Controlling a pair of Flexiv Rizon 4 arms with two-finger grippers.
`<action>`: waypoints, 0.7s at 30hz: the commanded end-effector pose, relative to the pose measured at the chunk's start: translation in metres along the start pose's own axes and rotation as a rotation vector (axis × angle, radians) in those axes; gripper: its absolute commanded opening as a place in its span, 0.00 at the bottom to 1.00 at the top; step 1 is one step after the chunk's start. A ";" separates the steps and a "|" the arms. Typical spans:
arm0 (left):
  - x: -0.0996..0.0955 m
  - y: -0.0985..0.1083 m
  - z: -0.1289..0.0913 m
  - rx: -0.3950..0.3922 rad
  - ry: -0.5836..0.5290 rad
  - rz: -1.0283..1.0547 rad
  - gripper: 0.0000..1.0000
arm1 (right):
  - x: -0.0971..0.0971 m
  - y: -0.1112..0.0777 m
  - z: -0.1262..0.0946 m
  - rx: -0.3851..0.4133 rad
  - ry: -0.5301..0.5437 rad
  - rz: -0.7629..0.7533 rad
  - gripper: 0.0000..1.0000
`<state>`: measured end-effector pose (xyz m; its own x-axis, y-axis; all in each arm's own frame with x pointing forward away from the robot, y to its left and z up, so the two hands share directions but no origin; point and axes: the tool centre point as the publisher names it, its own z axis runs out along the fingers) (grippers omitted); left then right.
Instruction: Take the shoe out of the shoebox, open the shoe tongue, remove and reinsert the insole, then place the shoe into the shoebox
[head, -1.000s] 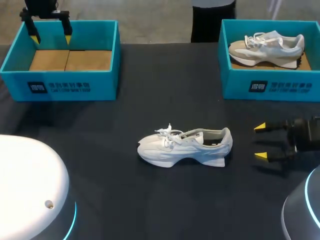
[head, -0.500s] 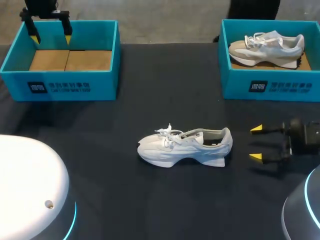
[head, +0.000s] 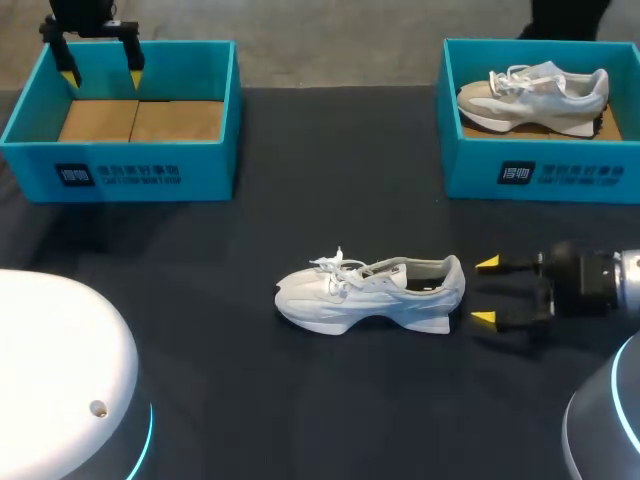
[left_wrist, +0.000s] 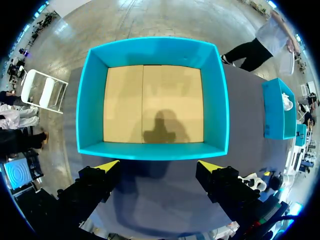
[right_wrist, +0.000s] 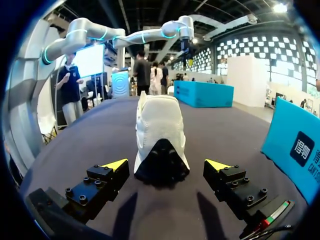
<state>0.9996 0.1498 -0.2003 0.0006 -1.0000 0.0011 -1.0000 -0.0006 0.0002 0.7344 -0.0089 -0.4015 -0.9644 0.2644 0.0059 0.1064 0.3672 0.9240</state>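
The right gripper (head: 485, 291) has slid in from 3 o'clock toward the shoe (head: 370, 293). It is now just beside the heel but not touching it. Its fingers are spread wide.

The shoe lies on its sole in the middle of the table (head: 330, 400), toe to 9 o'clock, already out of a box. I think grabbing the heel comes next, then the tongue. Dark table lies all round the shoe, so there looks to be room to turn it.

Far off at 10 o'clock is the left shoebox (head: 120, 170), showing only its brown floor. The left gripper (head: 100, 62) hangs over its far wall, wide open, and has not moved. At 2 o'clock the right shoebox (head: 540, 175) holds another shoe (head: 535, 95).
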 end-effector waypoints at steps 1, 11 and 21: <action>0.000 0.000 0.000 0.000 -0.001 0.000 1.00 | -0.002 -0.001 0.016 -0.003 0.001 0.002 1.00; 0.000 0.000 0.000 0.000 -0.001 0.000 1.00 | 0.001 0.005 0.030 -0.011 0.003 0.004 1.00; 0.000 0.000 0.000 0.000 -0.001 0.000 1.00 | 0.006 0.009 0.050 -0.014 0.017 0.013 1.00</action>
<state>0.9995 0.1498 -0.2003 0.0006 -1.0000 0.0011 -1.0000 -0.0006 0.0002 0.7379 0.0340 -0.4090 -0.9672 0.2530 0.0232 0.1130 0.3465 0.9312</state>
